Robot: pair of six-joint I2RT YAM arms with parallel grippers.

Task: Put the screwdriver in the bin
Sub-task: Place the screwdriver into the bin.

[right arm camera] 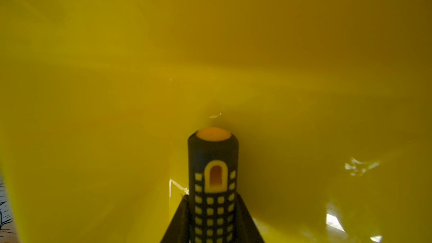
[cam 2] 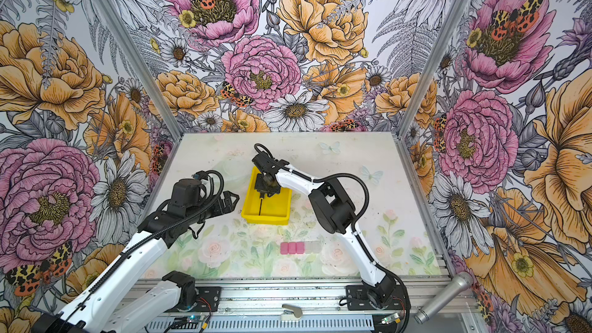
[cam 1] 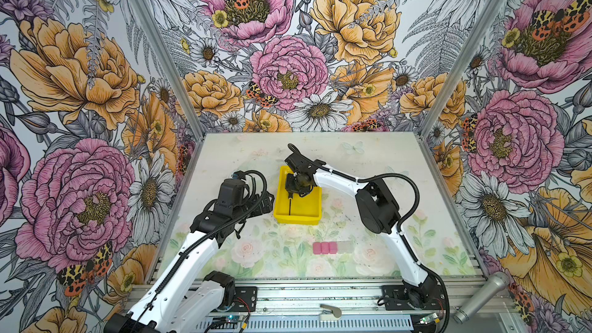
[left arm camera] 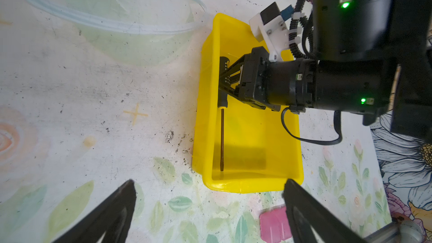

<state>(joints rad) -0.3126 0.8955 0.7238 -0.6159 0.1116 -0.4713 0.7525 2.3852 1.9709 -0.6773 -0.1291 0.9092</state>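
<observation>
Bin (left arm camera: 203, 122) — moulded yellow plastic, smooth; the inside is glossy and carries reflections and bright highlights.

Screwdriver (left arm camera: 222, 141): the shaft is smooth dark metal. The handle is black with a matt, rubber-like look, inlaid with yellow squares, and has a smooth orange end cap.

Right claw (right arm camera: 213, 206): matt black plastic fingers.

Desk (left arm camera: 93, 90): printed floral surface, matt, scuffed and speckled with dark marks.

Pink blocks (cam 1: 324, 247): smooth, slightly translucent plastic. The clear blocks (cam 1: 346, 246) look frosted.

Arm shells (cam 1: 336, 184): glossy white plastic — the cable conduit (cam 1: 417, 198) is ribbed black plastic.

Front rail (cam 1: 304, 293): bare, grooved silver metal.
</observation>
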